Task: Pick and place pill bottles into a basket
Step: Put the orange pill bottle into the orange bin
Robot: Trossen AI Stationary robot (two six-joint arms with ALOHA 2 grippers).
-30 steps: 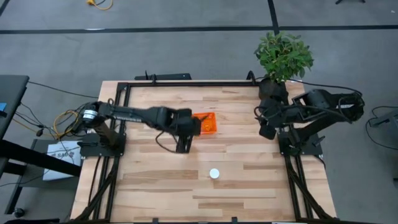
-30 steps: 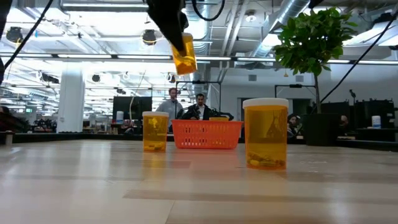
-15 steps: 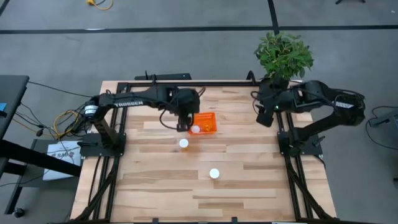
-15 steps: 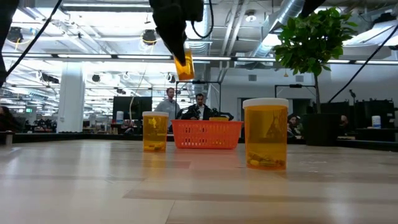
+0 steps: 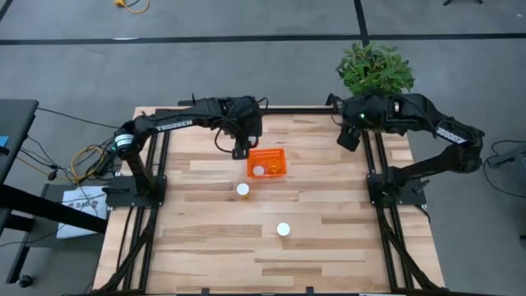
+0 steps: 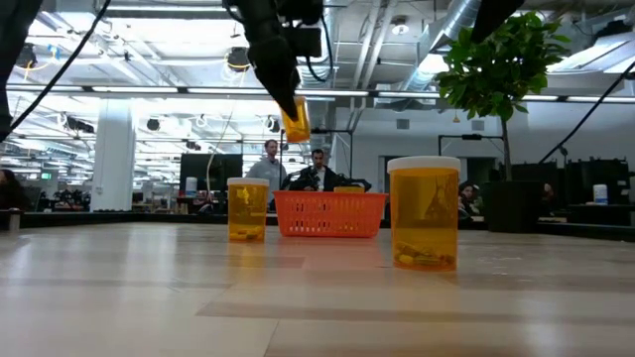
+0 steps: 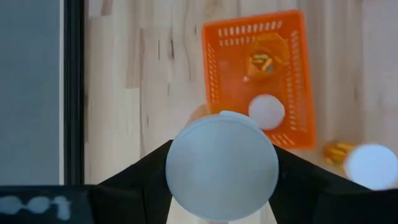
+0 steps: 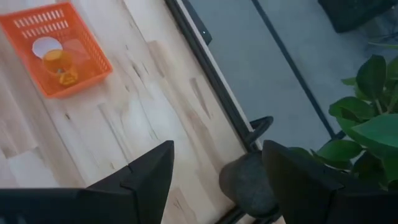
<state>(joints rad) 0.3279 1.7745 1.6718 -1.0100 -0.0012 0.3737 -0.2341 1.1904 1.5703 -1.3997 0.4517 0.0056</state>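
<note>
Pale wood planks form the table [image 5: 329, 238], framed by dark rails. High view: the left gripper [image 5: 240, 150] hangs just behind the orange basket [image 5: 267, 163], near the table's far edge. One white cap shows inside the basket. A pill bottle [image 5: 243, 190] stands just in front of the basket; another pill bottle [image 5: 283, 229] stands farther toward the near edge, with bare wood all around it. The right gripper [image 5: 348, 138] waits at the far right corner beside the plant [image 5: 375, 70].

Low view: the left gripper holds an amber bottle [image 6: 295, 120] tilted in the air, above and left of the basket [image 6: 329, 214].

Left wrist view: the fingers [image 7: 140, 171] pinch a white-capped bottle [image 7: 221, 165]; beyond it the basket [image 7: 214, 74] holds one upright bottle [image 7: 267, 111] and one lying bottle [image 7: 261, 62].

Right wrist view: the right fingers [image 8: 146, 177] are spread apart, holding nothing, over the table's edge rail.
</note>
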